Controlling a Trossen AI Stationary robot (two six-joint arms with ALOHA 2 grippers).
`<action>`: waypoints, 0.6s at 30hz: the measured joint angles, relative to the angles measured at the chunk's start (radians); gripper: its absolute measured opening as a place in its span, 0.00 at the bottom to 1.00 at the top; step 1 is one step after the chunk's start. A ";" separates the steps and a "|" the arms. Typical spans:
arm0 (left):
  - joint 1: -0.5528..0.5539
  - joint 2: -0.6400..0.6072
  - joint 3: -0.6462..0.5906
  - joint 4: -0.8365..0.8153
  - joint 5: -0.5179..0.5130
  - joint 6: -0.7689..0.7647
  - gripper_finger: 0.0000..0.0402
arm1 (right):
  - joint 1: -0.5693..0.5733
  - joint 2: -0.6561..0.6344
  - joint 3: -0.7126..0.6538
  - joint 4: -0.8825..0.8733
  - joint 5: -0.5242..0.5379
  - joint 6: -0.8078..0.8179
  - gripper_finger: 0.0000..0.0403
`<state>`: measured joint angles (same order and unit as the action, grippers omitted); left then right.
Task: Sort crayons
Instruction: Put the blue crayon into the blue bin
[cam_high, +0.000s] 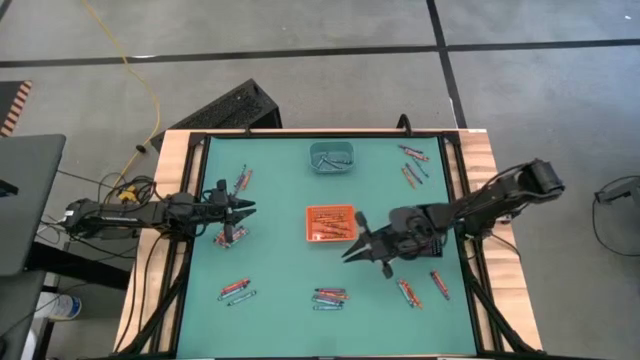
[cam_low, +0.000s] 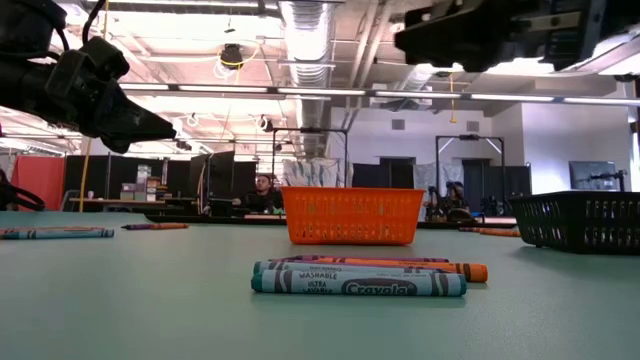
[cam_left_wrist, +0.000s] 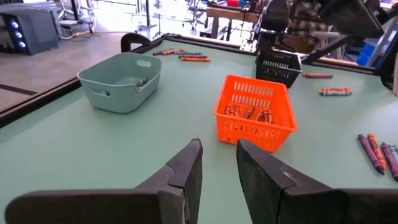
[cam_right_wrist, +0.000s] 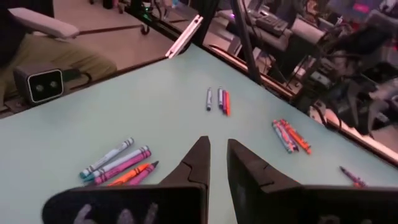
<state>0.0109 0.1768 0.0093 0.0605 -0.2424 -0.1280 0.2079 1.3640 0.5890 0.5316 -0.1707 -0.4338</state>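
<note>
While right jaws (cam_right_wrist: 214, 163) hover empty, crayons (cam_right_wrist: 118, 165) lie beyond.

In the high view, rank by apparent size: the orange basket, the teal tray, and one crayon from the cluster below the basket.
1-2. Teal tray and orange basket: look about alike, too close to rank.
3. Crayon in the cluster: clearly smallest, a thin short stick.

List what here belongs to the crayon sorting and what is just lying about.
Belongs to the job:
- crayons in loose clusters on the table
- orange tray holding crayons
- teal tray
- black tray
- left gripper and right gripper, both hanging above the table, nothing held

Just lying about:
- yellow cable on the floor
- people in the room behind
</note>
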 joint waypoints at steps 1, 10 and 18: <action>0.000 0.000 0.000 0.000 0.000 -0.003 0.22 | -0.001 -0.015 -0.012 0.000 0.000 0.007 0.13; 0.000 0.000 0.000 0.010 -0.056 -0.471 0.22 | -0.001 -0.050 -0.046 0.009 0.000 0.016 0.13; -0.021 0.037 0.047 -0.071 0.082 -0.573 0.22 | -0.001 -0.050 -0.046 0.026 0.000 0.026 0.13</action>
<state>-0.0097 0.2134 0.0568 -0.0101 -0.1599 -0.7010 0.2070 1.3140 0.5434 0.5577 -0.1707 -0.4080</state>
